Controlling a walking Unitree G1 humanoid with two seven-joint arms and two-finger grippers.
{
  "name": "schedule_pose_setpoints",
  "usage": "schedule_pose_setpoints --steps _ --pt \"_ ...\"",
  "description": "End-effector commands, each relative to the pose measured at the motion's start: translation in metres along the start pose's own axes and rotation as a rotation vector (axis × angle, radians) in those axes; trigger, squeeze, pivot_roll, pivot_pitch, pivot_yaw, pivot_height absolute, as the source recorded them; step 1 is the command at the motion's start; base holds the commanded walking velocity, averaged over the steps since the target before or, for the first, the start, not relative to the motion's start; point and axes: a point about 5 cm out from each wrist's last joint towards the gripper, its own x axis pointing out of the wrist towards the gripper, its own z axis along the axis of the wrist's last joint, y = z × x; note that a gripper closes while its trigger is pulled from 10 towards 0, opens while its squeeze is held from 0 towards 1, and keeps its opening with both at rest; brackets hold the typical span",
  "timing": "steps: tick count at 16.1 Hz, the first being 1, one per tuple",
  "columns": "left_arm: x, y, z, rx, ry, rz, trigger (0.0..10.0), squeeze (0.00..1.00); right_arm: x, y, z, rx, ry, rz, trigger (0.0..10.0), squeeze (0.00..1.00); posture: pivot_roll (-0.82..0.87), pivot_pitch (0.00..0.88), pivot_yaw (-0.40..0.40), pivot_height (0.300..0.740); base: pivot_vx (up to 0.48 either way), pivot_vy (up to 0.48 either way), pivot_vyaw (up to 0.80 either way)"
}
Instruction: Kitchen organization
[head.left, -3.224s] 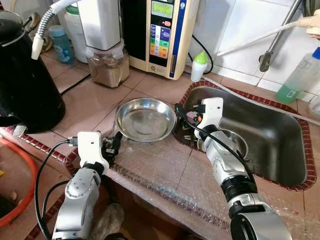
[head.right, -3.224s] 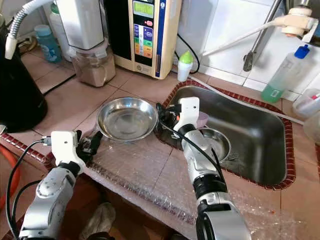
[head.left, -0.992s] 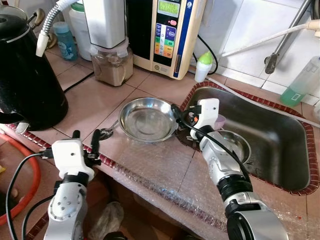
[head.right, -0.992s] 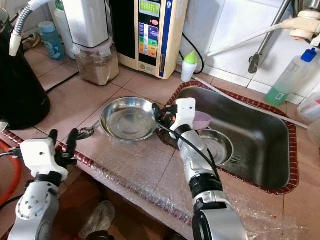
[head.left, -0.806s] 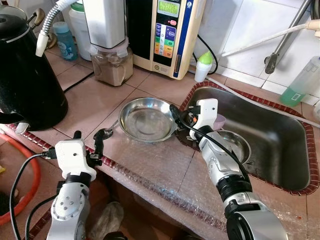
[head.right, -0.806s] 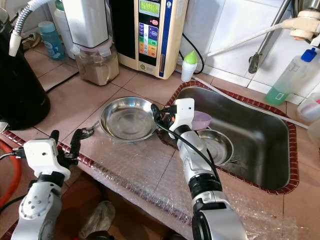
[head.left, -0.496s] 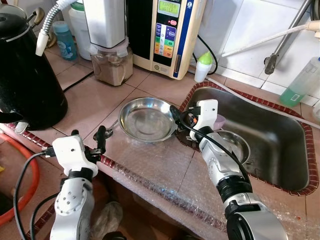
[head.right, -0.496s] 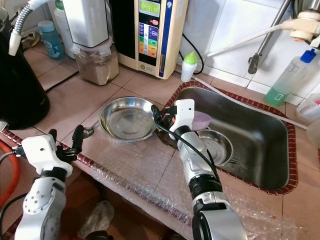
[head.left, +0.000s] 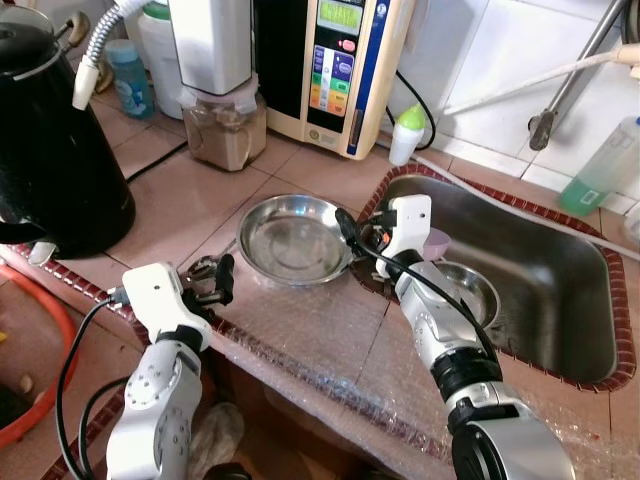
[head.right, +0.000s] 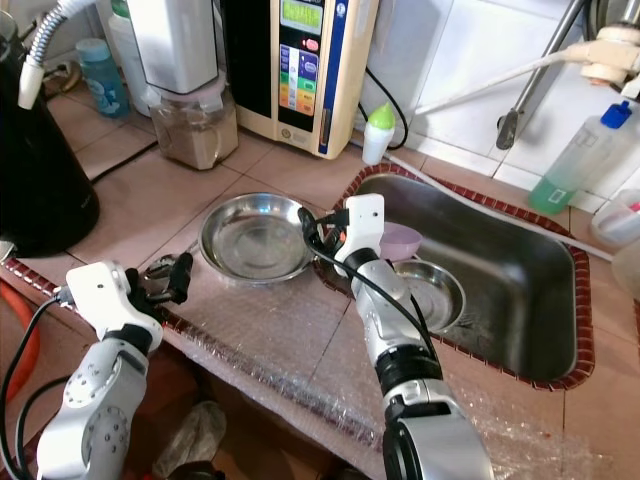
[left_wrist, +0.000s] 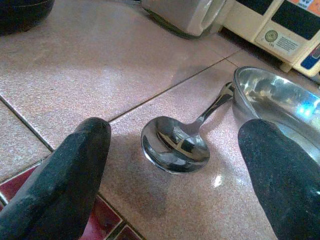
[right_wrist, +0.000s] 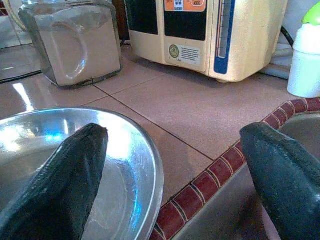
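The spoon (left_wrist: 175, 145) lies on the desk (head.left: 180, 200) straight ahead of my left pincer (head.left: 205, 283), whose fingers stand spread either side of its bowl. Its handle runs away from me until it meets, as far as I can judge, the steel bowl's (head.left: 292, 238) rim. My right pincer (head.left: 355, 232), also spread, hovers at that bowl's sink-side edge, farther from the spoon.

Handle of the small shiny metal spoon (left_wrist: 176, 145) slips out of sight behind the rim of the round steel bowl (left_wrist: 280, 105), itself cropped at the frame edge; the big black kettle (head.left: 55, 140) is cropped too.
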Motion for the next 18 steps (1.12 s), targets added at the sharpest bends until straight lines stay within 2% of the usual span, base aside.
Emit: schedule_pose_setpoints --steps 1,2,3,4,6,7,8,9,10,12,16,18 --pt "0.002 -0.003 -0.006 0.037 0.054 -0.018 10.0 0.0 0.0 -0.003 0.001 0.012 -0.003 -0.008 10.0 0.0 0.15 0.0 -0.07 0.74 0.0 0.0 0.0" --pt "0.002 -0.003 -0.006 0.045 0.054 -0.019 10.0 0.0 0.0 -0.003 0.001 0.015 -0.003 -0.009 10.0 0.0 0.15 0.0 -0.066 0.74 0.0 0.0 0.0" --pt "0.002 -0.002 -0.007 0.115 0.072 -0.014 10.0 0.0 0.0 -0.003 0.0 0.021 -0.003 -0.015 10.0 0.0 0.15 0.0 -0.059 0.74 0.0 0.0 0.0" --pt "0.0 0.0 -0.007 0.14 0.091 -0.005 10.0 0.0 0.0 -0.003 0.0 0.026 -0.005 -0.019 10.0 0.0 0.16 0.0 -0.053 0.74 0.0 0.0 0.0" --pt "-0.002 0.002 -0.008 0.103 0.109 -0.002 10.0 0.0 -0.002 -0.002 -0.003 0.034 -0.003 -0.03 10.0 0.0 0.16 0.001 -0.042 0.74 0.0 0.0 0.0" --pt "-0.003 0.002 -0.008 0.081 0.112 -0.008 9.2 0.0 -0.002 -0.001 -0.004 0.039 -0.001 -0.034 10.0 0.0 0.16 0.005 -0.041 0.74 0.0 0.0 0.0" --pt "-0.003 0.002 -0.01 0.065 0.126 0.0 5.0 0.0 -0.003 0.0 -0.005 0.039 0.0 -0.033 10.0 0.0 0.16 0.008 -0.041 0.74 0.0 0.0 0.0" --pt "-0.002 0.002 -0.011 0.055 0.139 0.004 3.2 0.0 -0.003 0.0 -0.005 0.04 0.001 -0.033 10.0 0.0 0.16 0.009 -0.044 0.74 0.0 0.0 0.0" --pt "0.0 0.002 -0.015 0.023 0.167 0.01 0.0 0.0 -0.003 -0.001 -0.005 0.038 0.004 -0.032 10.0 0.0 0.15 0.009 -0.049 0.74 0.0 0.0 0.0" --pt "0.005 0.002 -0.015 -0.042 0.186 0.039 0.0 0.0 -0.002 -0.003 -0.003 0.034 0.005 -0.033 10.0 0.0 0.15 0.005 -0.054 0.74 0.0 0.0 0.0" --pt "0.014 -0.004 -0.001 -0.086 0.166 0.04 0.0 0.0 0.001 -0.004 0.001 0.027 -0.001 -0.036 10.0 0.0 0.15 0.001 -0.057 0.74 0.0 0.0 0.0" --pt "0.019 -0.002 0.001 -0.092 0.175 0.059 0.0 0.0 0.002 -0.003 0.001 0.028 -0.002 -0.037 10.0 0.0 0.15 0.0 -0.051 0.74 0.0 0.0 0.0"
